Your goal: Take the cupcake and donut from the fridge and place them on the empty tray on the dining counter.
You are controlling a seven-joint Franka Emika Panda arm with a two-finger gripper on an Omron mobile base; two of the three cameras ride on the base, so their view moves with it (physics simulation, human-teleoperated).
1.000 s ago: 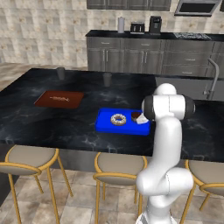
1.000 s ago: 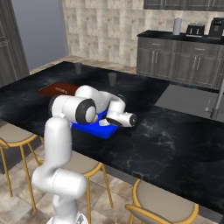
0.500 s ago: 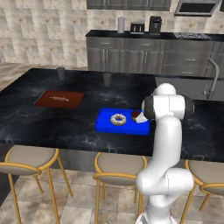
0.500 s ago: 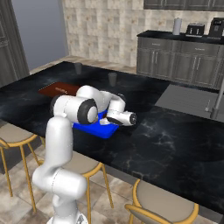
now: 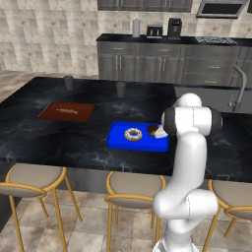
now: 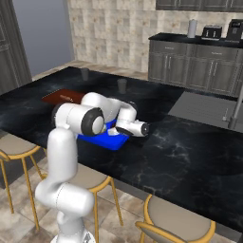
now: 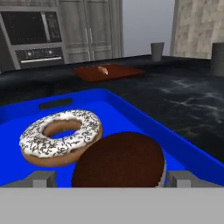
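You're at the dining counter [image 5: 59,142]: glossy black marble w/ white veins, yellow-framed stools [image 5: 34,179] w/ tan seats along its front. Behind it, grey cabinet run [image 5: 147,66] & stone-tile wall. On the marble sits the tray [image 5: 120,140], bright blue, flat, low rim, rounded corners. A reddish-brown board [image 5: 66,111] lies well apart to its left, two dark cups [image 5: 120,89] farther back. On the tray: the donut [image 7: 61,138], a ring w/ white icing, dark speckles, tan dough at the edge; just beside it the cupcake [image 7: 119,161], round, matte dark brown top. In hand view, your gripper [image 7: 112,180] is spread wide, grey fingertips [image 7: 41,178] flanking the cupcake on either side w/ small gaps, pinching nothing. Cupcake sits between them; donut just past the left tip.
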